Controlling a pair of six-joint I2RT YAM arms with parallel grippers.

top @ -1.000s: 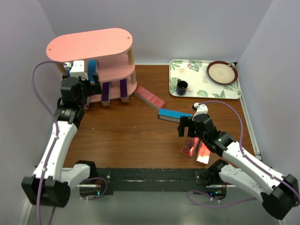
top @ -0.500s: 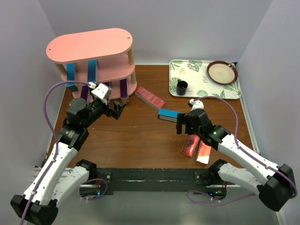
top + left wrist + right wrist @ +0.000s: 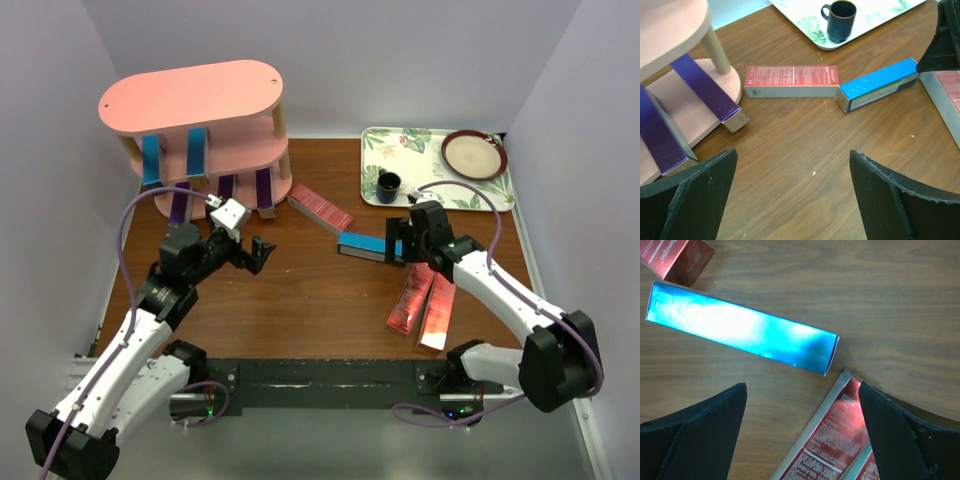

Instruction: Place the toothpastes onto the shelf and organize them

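The pink shelf (image 3: 190, 100) stands at the far left. Two blue toothpastes (image 3: 196, 152) lean on its middle tier and three purple ones (image 3: 263, 187) on its bottom board. On the table lie a red carton (image 3: 320, 207), a blue carton (image 3: 360, 244) and a pair of red cartons (image 3: 405, 300). My left gripper (image 3: 257, 255) is open and empty over bare wood, in front of the shelf. My right gripper (image 3: 398, 245) is open and empty above the blue carton's right end (image 3: 740, 330) and the top of a red carton (image 3: 835, 440).
A floral tray (image 3: 495, 195) at the far right holds a dark cup (image 3: 388, 186) and a brown plate (image 3: 474, 154). The left wrist view shows the red carton (image 3: 791, 81), the blue carton (image 3: 879, 85), a shelf post (image 3: 717, 50) and the cup (image 3: 841, 21).
My left gripper has drawn back from the shelf to over the table, open, leaving the blue cartons on the middle tier. My right gripper has moved from above the red pair to the blue carton's end.
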